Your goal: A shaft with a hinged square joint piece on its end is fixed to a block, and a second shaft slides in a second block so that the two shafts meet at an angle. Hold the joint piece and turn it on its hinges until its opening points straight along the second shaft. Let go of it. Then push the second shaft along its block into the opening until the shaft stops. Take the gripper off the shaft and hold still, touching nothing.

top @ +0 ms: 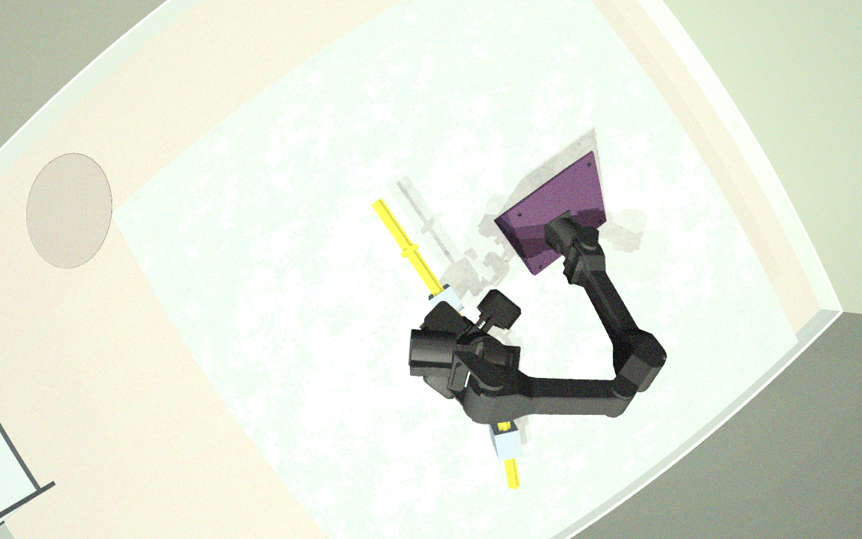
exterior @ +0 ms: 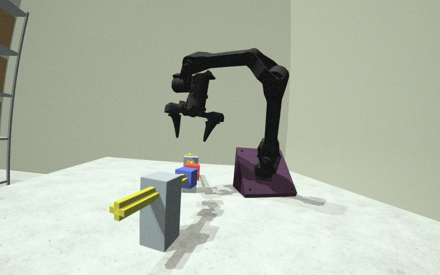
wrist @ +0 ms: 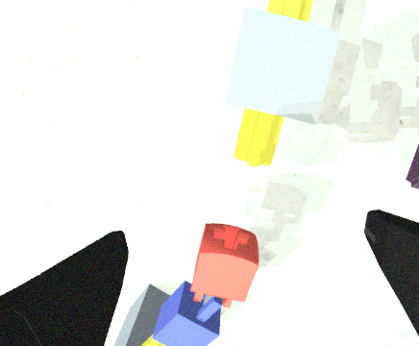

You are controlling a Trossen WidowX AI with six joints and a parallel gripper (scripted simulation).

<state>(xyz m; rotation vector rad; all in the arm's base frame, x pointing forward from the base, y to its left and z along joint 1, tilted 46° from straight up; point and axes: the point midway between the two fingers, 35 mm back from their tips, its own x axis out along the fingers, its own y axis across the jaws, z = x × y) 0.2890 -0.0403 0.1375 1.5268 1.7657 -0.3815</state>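
My gripper (exterior: 190, 139) (wrist: 248, 234) is wide open and empty, above the joint. The red joint piece (exterior: 194, 167) (wrist: 225, 274) is untouched; its cross-shaped opening faces the second shaft and looks roughly in line with it. It is hinged to the blue piece (exterior: 189, 178) (wrist: 185, 332) on the first shaft (top: 512, 472) (exterior: 136, 202). That shaft sits in its grey block (top: 506, 445) (exterior: 153, 212) (wrist: 139, 312). The yellow second shaft (top: 390, 224) (wrist: 258, 136) runs through the second block (top: 444, 296) (wrist: 283, 62); its near end is apart from the opening. The arm hides the joint in the top view.
The purple wedge base (top: 554, 191) (exterior: 249, 170) carries the arm beside the shafts. A yellow collar (top: 409, 250) sits on the second shaft beyond its block. A shelf rack (exterior: 11, 102) stands behind the table at left.
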